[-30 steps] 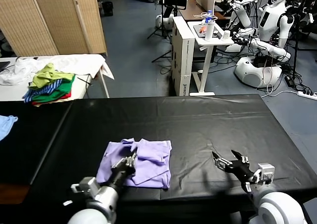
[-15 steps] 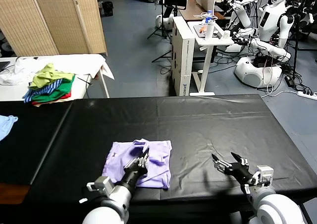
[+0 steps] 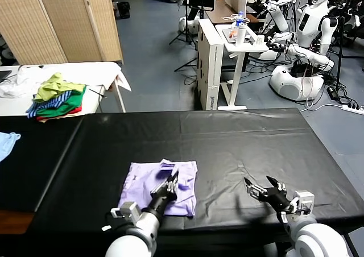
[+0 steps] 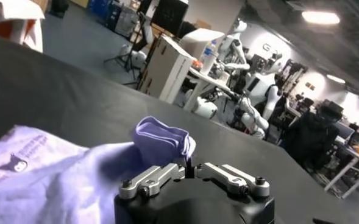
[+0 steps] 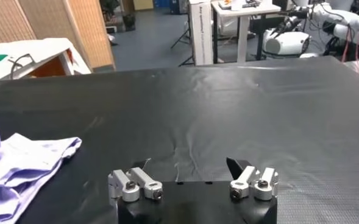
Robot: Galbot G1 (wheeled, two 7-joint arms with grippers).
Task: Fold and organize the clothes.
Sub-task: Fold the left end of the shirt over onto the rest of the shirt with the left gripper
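Near edge of the black desk (image 3: pixel 227 137), left of centre: lavender T-shirt (image 3: pixel 142 180) lies partly folded, purple print showing on its left part. Left gripper (image 3: pixel 169 184) sits over the shirt's near right area, fingers clenched on a bunched fold of the fabric (image 4: pixel 162 139), lifted off the flat layer in the left wrist view; likely held up so the fold can be carried across, judging by the task. Right gripper (image 3: pixel 266 187) hovers near the desk's near edge, right of the shirt and apart from it, fingers spread wide and grasping nothing (image 5: pixel 191 173); probably waiting. Green, yellow and striped garment pile (image 3: pixel 57 96) sits on the far left white table (image 3: pixel 108 72), out of the way.
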